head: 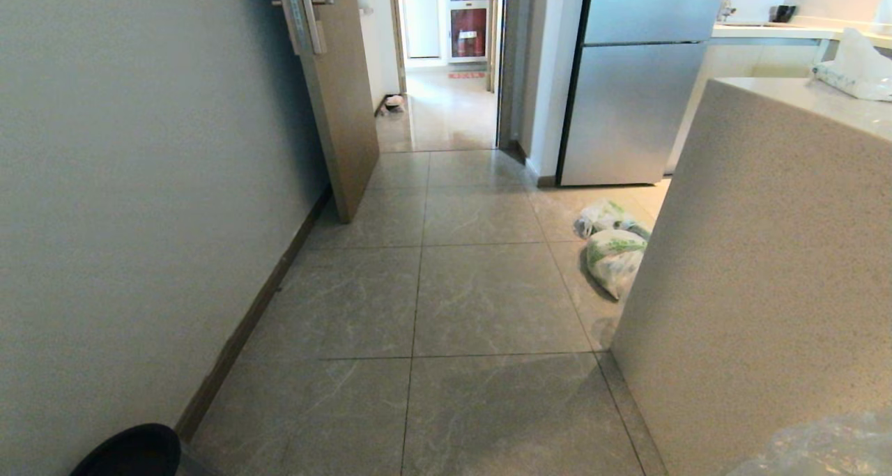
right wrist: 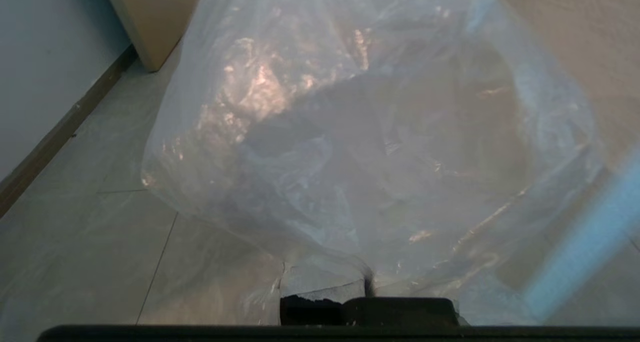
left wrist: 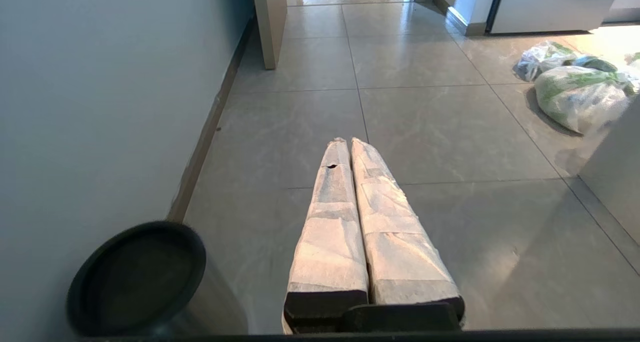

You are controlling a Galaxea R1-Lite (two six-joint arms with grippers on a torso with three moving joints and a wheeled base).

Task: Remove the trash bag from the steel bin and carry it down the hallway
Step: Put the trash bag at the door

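Observation:
The trash bag (right wrist: 370, 131), thin clear crinkled plastic, is draped over my right gripper and fills the right wrist view. Only the bases of that gripper's fingers (right wrist: 322, 288) show through the film. A corner of the trash bag (head: 826, 448) also shows at the bottom right of the head view. The steel bin (left wrist: 135, 277), with its black rim on top, stands against the left wall, and its rim (head: 132, 451) shows at the bottom left of the head view. My left gripper (left wrist: 346, 142) is shut and empty, pointing along the hallway floor (head: 488, 302) of grey tiles.
A speckled counter (head: 766, 253) juts in on the right, with two filled green-and-white bags (head: 613, 253) on the floor at its corner. A steel fridge (head: 634, 106) stands behind. An open door (head: 341, 100) leans from the left wall, with a doorway (head: 449, 106) ahead.

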